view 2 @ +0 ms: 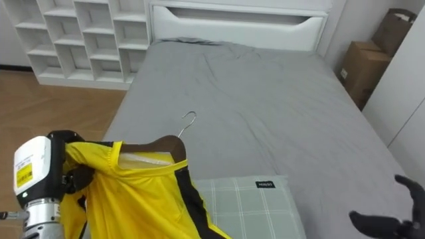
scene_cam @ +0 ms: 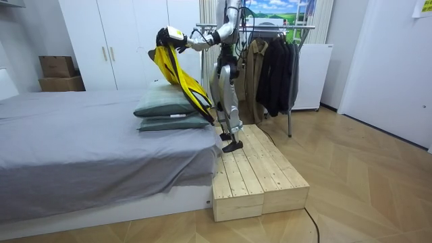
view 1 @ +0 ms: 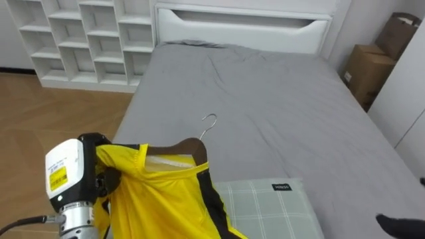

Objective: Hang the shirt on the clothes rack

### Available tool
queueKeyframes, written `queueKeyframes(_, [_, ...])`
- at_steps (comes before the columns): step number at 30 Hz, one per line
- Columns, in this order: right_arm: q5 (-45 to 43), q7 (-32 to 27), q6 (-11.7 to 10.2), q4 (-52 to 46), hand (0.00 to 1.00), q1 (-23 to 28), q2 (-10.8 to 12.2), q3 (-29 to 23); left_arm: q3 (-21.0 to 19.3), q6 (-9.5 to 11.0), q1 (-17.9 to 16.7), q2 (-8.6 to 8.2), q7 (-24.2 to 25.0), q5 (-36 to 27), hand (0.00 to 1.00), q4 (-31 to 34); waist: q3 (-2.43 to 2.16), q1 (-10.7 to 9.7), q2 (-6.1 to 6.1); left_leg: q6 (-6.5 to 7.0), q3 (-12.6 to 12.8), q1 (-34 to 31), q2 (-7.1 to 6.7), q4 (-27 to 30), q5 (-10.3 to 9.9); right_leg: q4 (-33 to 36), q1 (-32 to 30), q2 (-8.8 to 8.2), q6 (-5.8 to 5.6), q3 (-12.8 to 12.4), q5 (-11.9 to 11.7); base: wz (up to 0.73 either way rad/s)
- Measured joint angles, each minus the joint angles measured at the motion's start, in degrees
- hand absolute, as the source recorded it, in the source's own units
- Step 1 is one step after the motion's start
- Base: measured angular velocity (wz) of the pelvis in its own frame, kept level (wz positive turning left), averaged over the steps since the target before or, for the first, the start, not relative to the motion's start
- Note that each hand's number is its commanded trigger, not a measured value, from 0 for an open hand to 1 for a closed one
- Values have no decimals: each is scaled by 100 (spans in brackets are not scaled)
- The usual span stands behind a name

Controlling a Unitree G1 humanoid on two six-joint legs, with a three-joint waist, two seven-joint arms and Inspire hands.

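A yellow garment with black trim (view 1: 159,199) hangs on a wooden hanger (view 1: 180,147) whose metal hook (view 1: 210,122) points toward the bed's head. My left hand (view 1: 108,181) is at the hanger's left end, its dark fingers curled into the yellow cloth, and holds the garment up above the foot of the bed. In the room view the garment (scene_cam: 179,75) dangles from that raised hand (scene_cam: 167,36) over the pillows. My right hand (view 2: 393,216) shows at the lower right, fingers spread and holding nothing.
I stand on a wooden platform (scene_cam: 256,177) at the foot of a grey bed (view 1: 265,99). A green plaid pillow (view 1: 265,206) lies just under the garment. A clothes rack (scene_cam: 297,28) with dark coats (scene_cam: 273,67) stands behind me. White shelves (view 1: 80,40) and cardboard boxes (view 1: 368,70) flank the bed.
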State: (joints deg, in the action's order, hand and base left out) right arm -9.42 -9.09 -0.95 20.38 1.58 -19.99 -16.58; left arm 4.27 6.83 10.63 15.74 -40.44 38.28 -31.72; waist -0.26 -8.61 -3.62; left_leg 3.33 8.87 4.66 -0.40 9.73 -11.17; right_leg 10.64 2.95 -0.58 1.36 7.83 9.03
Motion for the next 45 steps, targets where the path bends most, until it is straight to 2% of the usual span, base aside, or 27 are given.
queueKeyframes(3, [-294, 56, 13, -546, 0, 5, 0, 60, 1, -61, -71, -24, 35, -1, 100, 149, 2, 99, 6, 0, 60, 35, 5, -13, 0, 15, -7, 7, 4, -70, -5, -9])
queueKeyframes(6, [-410, 69, -21, -1029, 0, 6, 0, 195, -2, -71, -229, -66, 64, 5, 100, 402, 5, 99, 11, 0, 76, 59, 9, -16, 0, 11, 2, 14, 7, -98, -9, -6])
queueKeyframes(9, [-545, 148, -31, -1348, 0, 4, 0, 204, -2, -69, -245, -105, 64, 0, 100, 588, 15, 143, 29, 0, 77, 62, 9, -31, 0, 2, 2, 57, 4, -123, -13, 0])
queueKeyframes(17, [-715, 305, -51, -1933, 0, -26, -3, 293, -70, -64, -384, -105, 111, -11, 100, 607, 26, 156, 27, -6, 79, 58, 16, -42, -4, -2, 0, 69, 5, -130, -14, 0])
queueKeyframes(31, [-913, 617, -49, -1928, 0, -160, -5, 481, -135, -66, -472, -166, 111, 0, 100, 620, 37, 273, -8, -14, 54, -5, 18, -23, -11, -12, -10, 69, 5, -123, -14, 1])
queueKeyframes(37, [-865, 832, -39, -1880, 0, -160, -4, 859, -120, -71, -474, -187, 179, 7, 100, 794, 37, 290, -7, -17, 48, -3, 19, -21, -14, -33, -10, 69, 10, -108, -18, 0])
queueKeyframes(41, [-348, 1062, -19, -1562, 0, -205, -3, 1029, -109, -71, -473, -353, 225, 12, 100, 974, 37, 414, -7, -17, 45, -1, 20, -14, -13, -37, -10, 50, 11, -58, -23, 1])
queueKeyframes(45, [-26, 1182, -21, -1279, 0, -387, 5, 1298, -16, -71, -454, -354, 224, 12, 100, 1030, 38, 424, -5, -18, -35, -45, 19, 14, -13, -46, -6, 6, 11, 38, -23, 11])
